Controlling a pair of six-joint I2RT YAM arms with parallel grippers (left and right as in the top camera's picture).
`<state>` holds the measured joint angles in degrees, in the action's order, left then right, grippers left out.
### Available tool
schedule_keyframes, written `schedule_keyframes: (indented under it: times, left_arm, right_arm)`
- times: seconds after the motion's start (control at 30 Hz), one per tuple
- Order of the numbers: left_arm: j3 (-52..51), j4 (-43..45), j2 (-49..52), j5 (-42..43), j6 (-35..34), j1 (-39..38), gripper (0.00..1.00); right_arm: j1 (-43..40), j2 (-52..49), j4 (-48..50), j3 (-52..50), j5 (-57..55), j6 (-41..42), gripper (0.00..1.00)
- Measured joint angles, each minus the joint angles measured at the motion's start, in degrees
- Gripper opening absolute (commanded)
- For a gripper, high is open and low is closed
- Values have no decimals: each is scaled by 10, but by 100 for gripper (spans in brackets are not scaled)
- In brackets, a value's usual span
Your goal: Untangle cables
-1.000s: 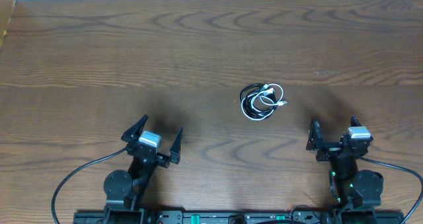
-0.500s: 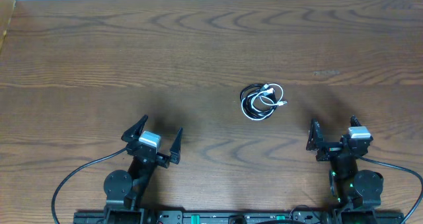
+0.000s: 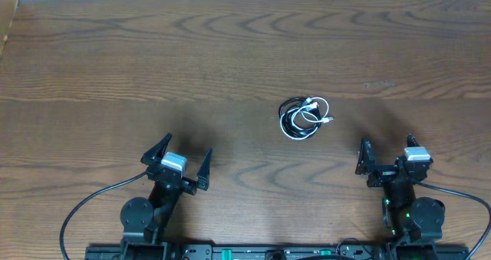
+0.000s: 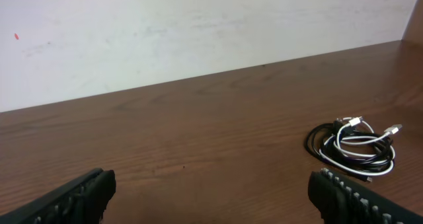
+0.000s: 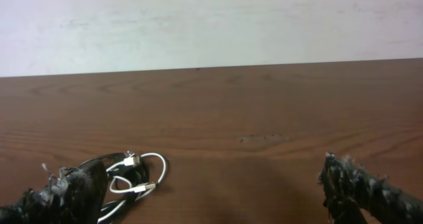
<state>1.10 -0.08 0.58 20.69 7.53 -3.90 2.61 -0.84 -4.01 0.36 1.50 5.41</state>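
The cables (image 3: 304, 118) lie in one tangled coil, white among black, on the table (image 3: 230, 60) right of centre; nothing has shifted this past second, so I judge untangling not begun; my left gripper (image 3: 188, 145) and right gripper (image 3: 387, 142) sit well apart from it, jaws wide, empty.

Worktop (image 5: 264, 98): brown wood grain, backed by a pale wall (image 5: 211, 19). Cables (image 5: 135, 174): white and black cords coiled together, laid at lower left, partly hidden by one finger. Right end effector (image 5: 201, 181): fingers (image 5: 360, 187) spread wide, seen at both lower corners.
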Motion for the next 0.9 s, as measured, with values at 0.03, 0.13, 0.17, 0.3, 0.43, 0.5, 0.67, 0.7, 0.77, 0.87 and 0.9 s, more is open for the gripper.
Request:
schedule_keyframes:
  times: [0.03, 0.13, 0.17, 0.3, 0.43, 0.5, 0.67, 0.7, 0.77, 0.87, 0.9]
  left_arm:
    - [0, 0, 0, 0, 0, 0, 98]
    - [0, 0, 0, 0, -15, 0, 98]
    - [0, 0, 0, 0, -25, 0, 97]
    - [0, 0, 0, 0, -78, 0, 97]
    - [0, 0, 0, 0, -130, 0, 98]
    - [0, 0, 2, 0, -151, 0, 98]
    - [5, -14, 27, 0, -188, 0, 98]
    - [9, -22, 33, 0, -193, 0, 98]
    - [20, -47, 51, 1, -198, 0, 98]
    - [25, -60, 73, 2, -200, 0, 98]
    - [26, -63, 78, 3, -202, 0, 98]
  right_arm:
    - [0, 0, 0, 0, 0, 0, 99]
    - [0, 0, 0, 0, 0, 0, 99]
    - [0, 0, 0, 0, 0, 0, 99]
    - [0, 0, 0, 0, 0, 0, 99]
    - [0, 0, 1, 0, 3, 9, 99]
    - [0, 0, 1, 0, 6, 23, 99]
    - [0, 0, 1, 0, 13, 53, 99]
    - [0, 0, 1, 0, 14, 56, 99]
    - [0, 0, 1, 0, 15, 61, 99]
    - [0, -1, 2, 0, 15, 64, 99]
    - [0, -4, 1, 0, 15, 64, 99]
